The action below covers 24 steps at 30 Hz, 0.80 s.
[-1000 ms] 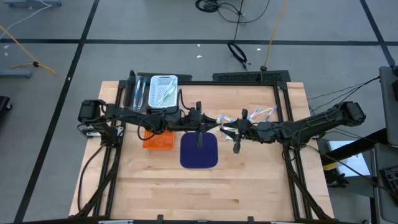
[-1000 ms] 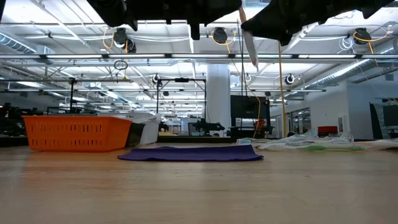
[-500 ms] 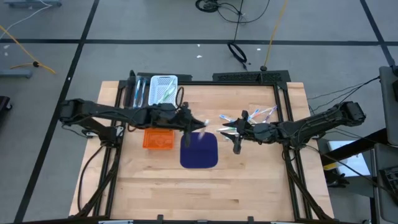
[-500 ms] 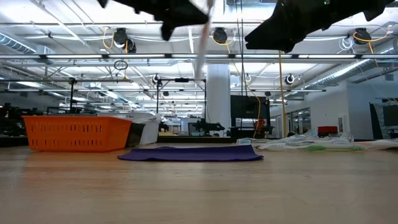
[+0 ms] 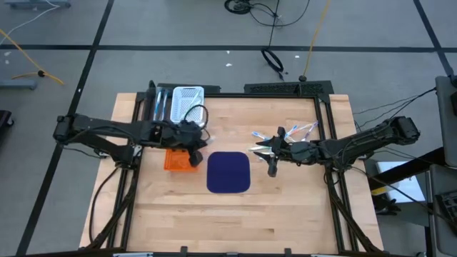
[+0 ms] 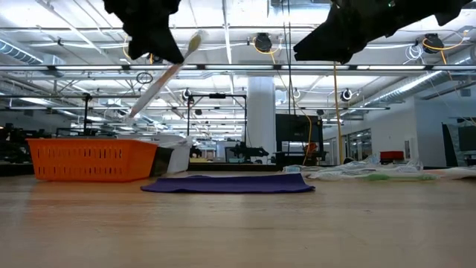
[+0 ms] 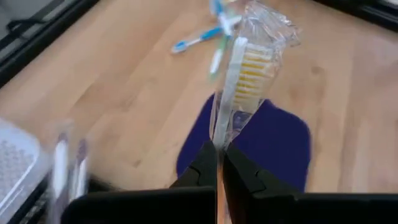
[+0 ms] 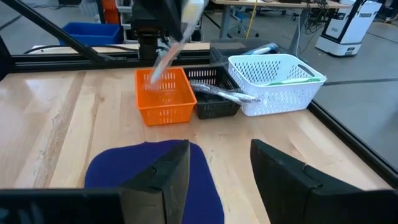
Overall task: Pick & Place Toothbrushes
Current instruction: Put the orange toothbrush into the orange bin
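Note:
My left gripper hangs above the orange basket, shut on a plastic-wrapped toothbrush with yellow bristles. In the low view the toothbrush slants, thick end up. My right gripper is open and holds nothing, above the table's right half beside the dark blue mat. More toothbrushes lie in a loose pile on the wood behind it. Others lie in the white basket and the black basket. My left gripper pinches the wrapped toothbrush's handle, just below the bristle head, between its two fingers. The fingers slant downward from the table's left side. The toothbrush is lifted clear and tilted, its bristle head sticking out past the fingertips.
The orange basket, black basket and white basket stand together at the table's far left. The mat lies flat at the middle. Bare wood stretches along the near side.
My left gripper has carried the toothbrush from its meeting place with my right gripper over the mat toward the table's left, to above the orange basket. It has tipped on the way, and the toothbrush, which hung upright, now slants. My right gripper has stayed in place.

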### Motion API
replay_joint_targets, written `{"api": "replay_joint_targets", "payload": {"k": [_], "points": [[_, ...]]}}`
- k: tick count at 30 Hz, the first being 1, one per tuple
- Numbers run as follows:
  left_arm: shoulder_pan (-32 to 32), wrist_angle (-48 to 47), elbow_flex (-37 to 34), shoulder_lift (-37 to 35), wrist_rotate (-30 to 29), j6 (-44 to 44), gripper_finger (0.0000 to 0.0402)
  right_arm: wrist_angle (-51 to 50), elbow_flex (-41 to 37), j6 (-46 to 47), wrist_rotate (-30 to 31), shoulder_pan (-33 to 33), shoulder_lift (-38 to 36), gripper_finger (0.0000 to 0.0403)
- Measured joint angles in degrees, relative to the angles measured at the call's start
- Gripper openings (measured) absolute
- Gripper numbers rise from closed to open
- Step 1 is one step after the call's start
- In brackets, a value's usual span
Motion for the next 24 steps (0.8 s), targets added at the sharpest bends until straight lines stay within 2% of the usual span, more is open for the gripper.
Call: {"api": "replay_joint_targets", "payload": {"k": [4,9,24], "points": [[0.02,-9.87,-0.03,0.07,-2.73,-4.83,0.0000,0.21,-0.61,-0.03,0.00,0.00,0.00,0.0160],[0.02,-17.76,0.06,-0.04,-4.25,-9.89,0.0000,0.14,-1.11,-0.04,0.01,0.00,0.00,0.0160],[-0.02,-23.49,0.09,2.41,-6.17,-12.64,0.0000,0.11,-1.16,-0.02,0.00,0.01,0.00,0.0160]]}}
